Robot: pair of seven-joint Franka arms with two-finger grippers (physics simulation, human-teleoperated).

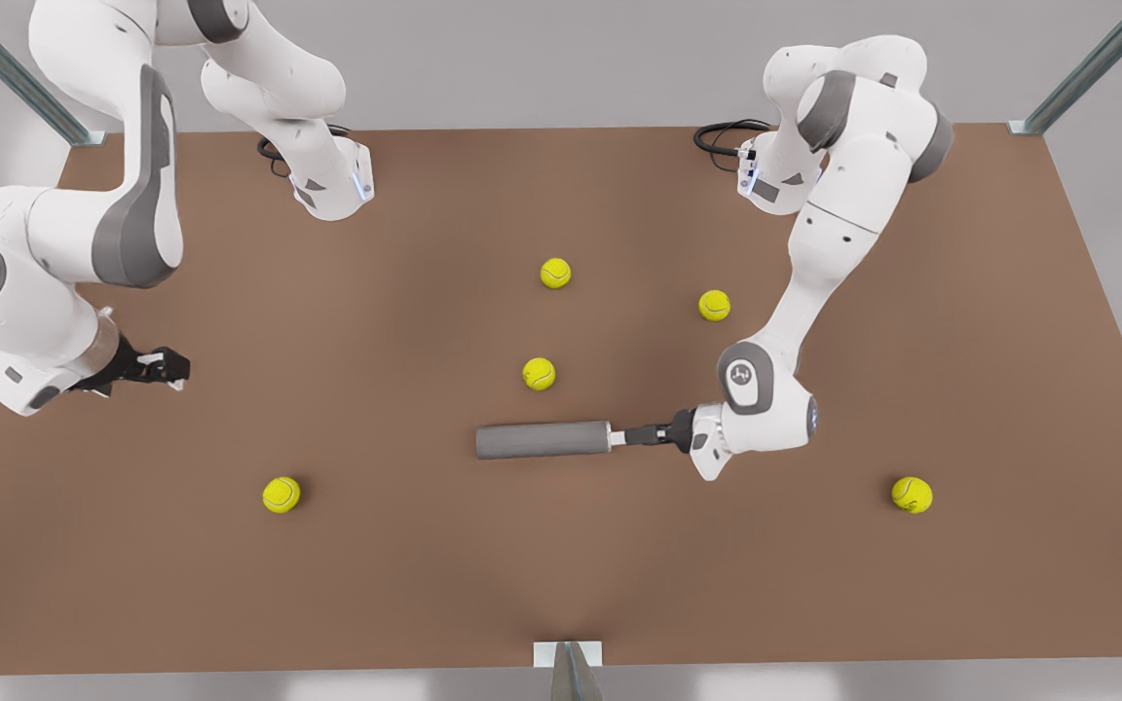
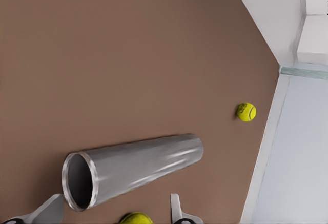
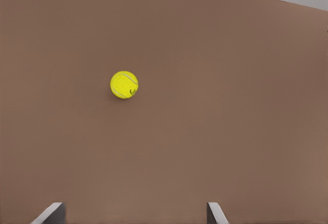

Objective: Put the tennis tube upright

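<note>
The brown tabletop (image 1: 814, 604) carries the tennis tube (image 1: 542, 440), lying flat near its middle, toward the front edge. The left gripper (image 1: 614, 439) sits at the tube's open rimmed end, fingers (image 2: 175, 207) spread. The right gripper (image 1: 174, 368) waits by the tabletop's side edge, fingers apart, with a tennis ball (image 3: 124, 84) some way ahead of it.
</note>
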